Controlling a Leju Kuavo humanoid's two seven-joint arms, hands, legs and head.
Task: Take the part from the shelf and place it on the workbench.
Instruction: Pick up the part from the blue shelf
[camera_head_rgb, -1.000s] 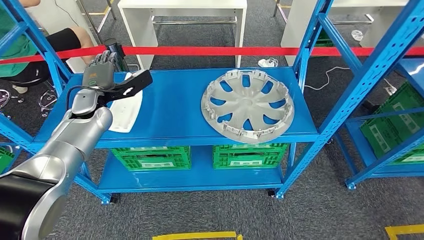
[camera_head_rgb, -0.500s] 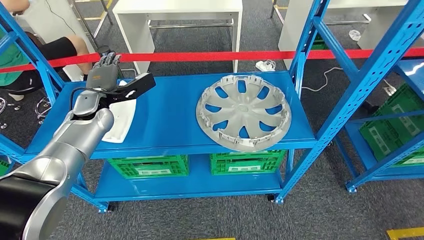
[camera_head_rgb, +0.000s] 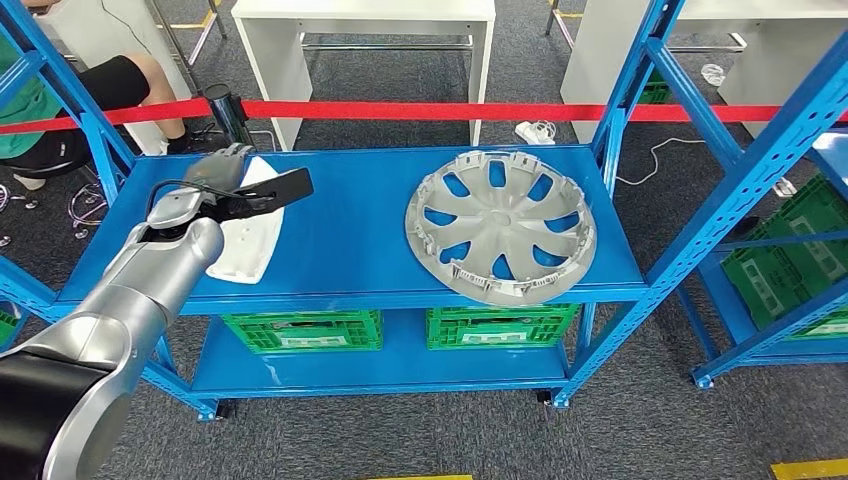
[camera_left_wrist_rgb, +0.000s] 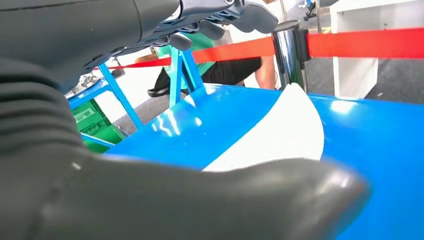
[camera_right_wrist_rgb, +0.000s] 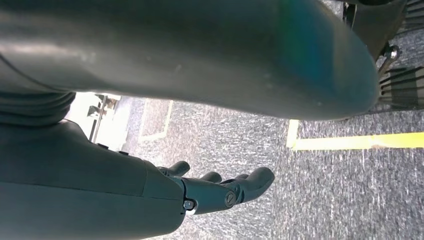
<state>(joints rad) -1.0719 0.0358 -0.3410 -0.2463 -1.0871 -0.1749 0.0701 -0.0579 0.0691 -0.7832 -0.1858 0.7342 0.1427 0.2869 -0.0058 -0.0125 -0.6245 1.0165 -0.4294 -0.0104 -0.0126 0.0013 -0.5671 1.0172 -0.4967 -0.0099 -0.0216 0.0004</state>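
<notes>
White part (camera_head_rgb: 247, 225) lies at the shelf's (camera_head_rgb: 350, 240) left end, just under my left hand's (camera_head_rgb: 215, 180) spread, empty fingers (camera_left_wrist_rgb: 250, 12).

Part: a white, flat, curved-edge panel (camera_head_rgb: 248, 225), smooth and glossy.
Pose: it lay flat, its long axis running up and down the frame, the narrower rounded end toward the top.
Place: left of centre in the head view, on the left part of the blue shelf (camera_head_rgb: 350, 225) top level.
Close view: its white tip (camera_left_wrist_rgb: 292, 125) rested on the blue surface.
</notes>
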